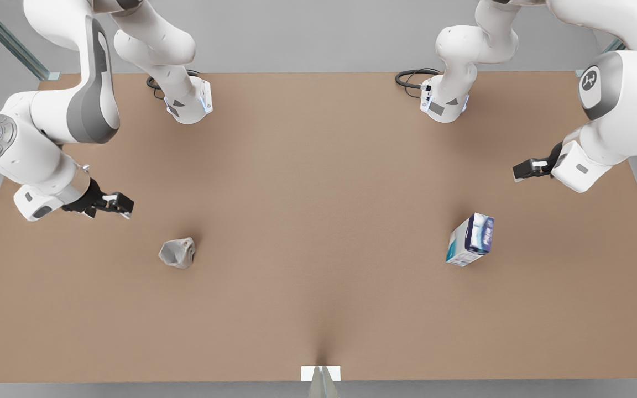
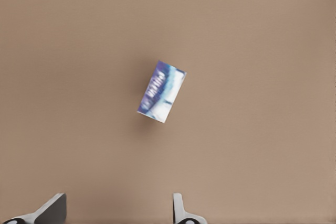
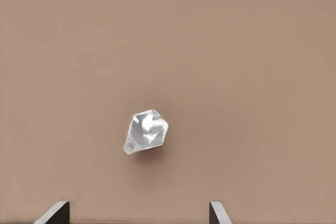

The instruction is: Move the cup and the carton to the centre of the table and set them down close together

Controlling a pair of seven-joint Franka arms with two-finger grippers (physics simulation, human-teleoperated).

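The pale, faceted cup (image 1: 177,252) (image 3: 146,130) rests on the brown table (image 1: 318,193), toward the front view's left. My right gripper (image 1: 122,207) (image 3: 137,213) hovers above and to the left of it, open and empty. The white, teal and dark blue carton (image 1: 470,240) (image 2: 161,91) stands on the front view's right side. Up and to the right of the carton hangs my left gripper (image 1: 520,170) (image 2: 115,211), also open with nothing between its fingers. Cup and carton are far apart.
Two white arm bases (image 1: 188,102) (image 1: 444,102) with black cables sit along the table's far edge. A small white bracket (image 1: 320,373) is fixed at the middle of the near edge. Bare tabletop lies between the cup and the carton.
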